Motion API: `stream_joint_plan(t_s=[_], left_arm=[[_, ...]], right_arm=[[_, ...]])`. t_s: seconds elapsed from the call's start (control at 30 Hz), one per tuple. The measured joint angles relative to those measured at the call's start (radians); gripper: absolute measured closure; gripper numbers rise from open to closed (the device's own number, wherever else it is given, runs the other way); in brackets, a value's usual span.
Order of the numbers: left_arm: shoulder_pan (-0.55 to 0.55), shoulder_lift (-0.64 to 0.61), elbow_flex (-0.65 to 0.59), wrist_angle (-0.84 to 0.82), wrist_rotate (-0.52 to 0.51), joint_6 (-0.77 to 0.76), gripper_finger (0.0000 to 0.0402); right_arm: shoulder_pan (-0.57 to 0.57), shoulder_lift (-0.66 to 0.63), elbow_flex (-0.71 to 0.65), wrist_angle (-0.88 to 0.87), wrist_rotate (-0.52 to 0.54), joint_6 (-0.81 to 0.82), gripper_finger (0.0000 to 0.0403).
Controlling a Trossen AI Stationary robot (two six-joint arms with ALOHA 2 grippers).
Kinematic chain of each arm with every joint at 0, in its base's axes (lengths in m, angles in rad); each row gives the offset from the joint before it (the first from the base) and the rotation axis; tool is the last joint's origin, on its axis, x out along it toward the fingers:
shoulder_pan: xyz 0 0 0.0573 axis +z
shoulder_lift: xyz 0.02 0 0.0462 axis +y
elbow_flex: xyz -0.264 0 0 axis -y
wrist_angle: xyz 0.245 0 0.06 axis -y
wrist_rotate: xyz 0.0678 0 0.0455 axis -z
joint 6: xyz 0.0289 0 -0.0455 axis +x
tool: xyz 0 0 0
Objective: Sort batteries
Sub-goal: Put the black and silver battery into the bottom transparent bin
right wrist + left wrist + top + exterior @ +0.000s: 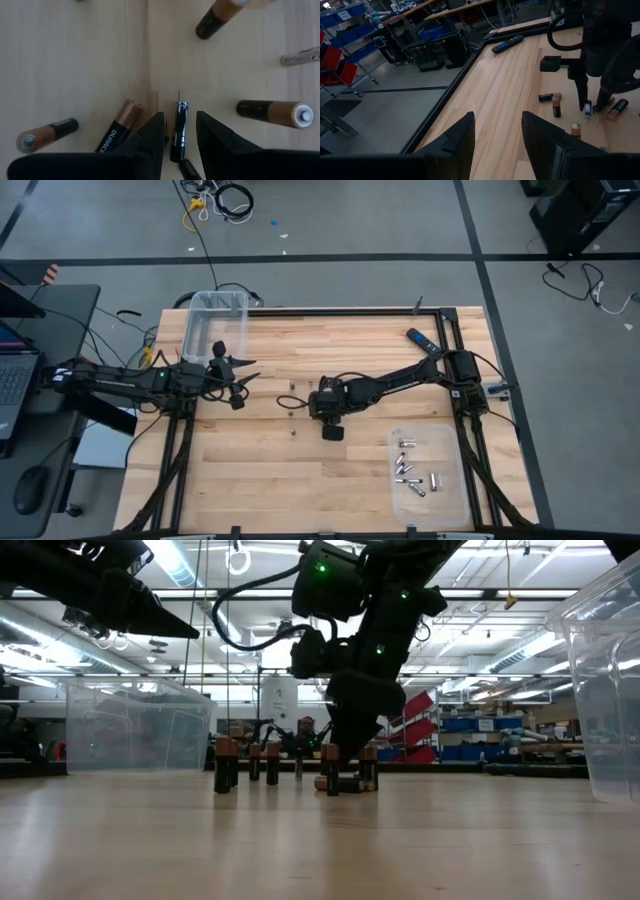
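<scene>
My right gripper [180,116] points down over the table's middle [328,408], open. A slim dark battery with a silver tip [179,137] stands upright between its two fingers, with a small gap on each side; the left wrist view shows it too [588,110]. Copper-and-black batteries [117,132] [272,112] stand or lie close around it on the wood. In the low view several batteries [222,765] stand in a row. My left gripper [497,142] waits open above the table's left part [238,378].
A clear tray [450,500] at the near right holds several silvery batteries [408,470]. A clear bin [215,320] stands at the far left corner. A black-and-blue remote [421,340] lies at the far right. Bare wood stretches along the near edge.
</scene>
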State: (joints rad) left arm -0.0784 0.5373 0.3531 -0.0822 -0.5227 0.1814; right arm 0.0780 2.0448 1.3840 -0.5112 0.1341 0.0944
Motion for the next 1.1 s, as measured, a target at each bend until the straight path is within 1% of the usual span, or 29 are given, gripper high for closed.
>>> stream_joint_plan(t_s=[0.17, 0.47, 0.6, 0.8, 0.87, 1.1], left_arm=[[0.000, 0.000, 0.000, 0.000, 0.000, 0.000, 0.0241], [0.000, 0.000, 0.000, 0.001, 0.000, 0.000, 0.0241], [0.000, 0.000, 0.000, 0.002, 0.000, 0.000, 0.0241], [0.000, 0.000, 0.000, 0.001, 0.000, 0.000, 0.0241], [0.000, 0.000, 0.000, 0.001, 0.000, 0.000, 0.0241], [0.000, 0.000, 0.000, 0.001, 0.000, 0.000, 0.0241]], right_arm=[[-0.001, 0.000, -0.041, 0.038, -0.001, 0.015, 0.0304], [-0.006, 0.000, -0.042, 0.058, -0.004, 0.006, 0.0308], [-0.010, 0.017, -0.040, 0.068, -0.022, -0.001, 0.0329], [-0.010, 0.053, -0.036, 0.074, -0.043, -0.019, 0.0387], [-0.010, 0.054, -0.036, 0.072, -0.044, -0.019, 0.0392], [-0.009, 0.034, -0.026, 0.060, -0.032, -0.018, 0.0392]])
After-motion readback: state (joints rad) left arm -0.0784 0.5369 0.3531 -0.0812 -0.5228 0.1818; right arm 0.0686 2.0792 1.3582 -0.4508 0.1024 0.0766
